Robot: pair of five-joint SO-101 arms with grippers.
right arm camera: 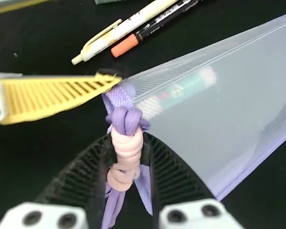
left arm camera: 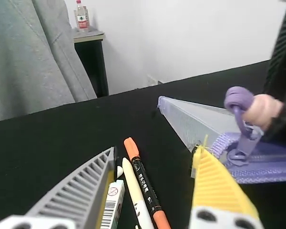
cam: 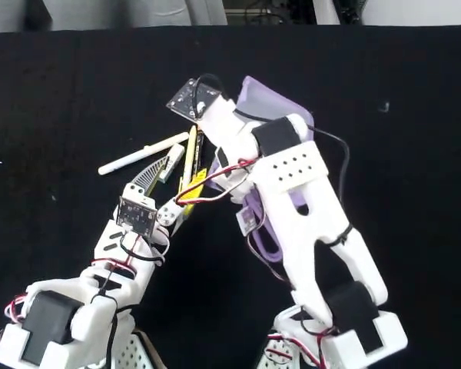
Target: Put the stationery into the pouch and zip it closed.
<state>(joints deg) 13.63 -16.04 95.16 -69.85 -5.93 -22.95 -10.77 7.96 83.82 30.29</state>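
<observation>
The translucent purple pouch point(cam: 273, 104) point(left arm camera: 195, 119) point(right arm camera: 219, 109) lies under the right arm with a green item inside. My right gripper point(right arm camera: 126, 138) point(cam: 219, 161) is shut on the zipper's purple pull cord point(right arm camera: 126, 119) point(left arm camera: 238, 100) and its pink bead. My left gripper point(left arm camera: 155, 152) point(cam: 180, 171) stands open, grey finger on one side and yellow finger point(right arm camera: 47, 93) touching the pouch's corner. Between its fingers on the table lie a black pen with an orange tip point(left arm camera: 143, 181) point(right arm camera: 148, 31) and a pale yellow pen point(left arm camera: 133, 191) point(right arm camera: 124, 26). A barcoded white item point(left arm camera: 112, 205) rests against the grey finger.
A long white pen point(cam: 142, 154) and a pale yellow pen point(cam: 190, 154) lie on the black table point(cam: 61, 100) just left of the pouch. Both arms crowd the middle. A grey cloth point(left arm camera: 33, 52) and a dark stand point(left arm camera: 93, 52) are beyond the far edge.
</observation>
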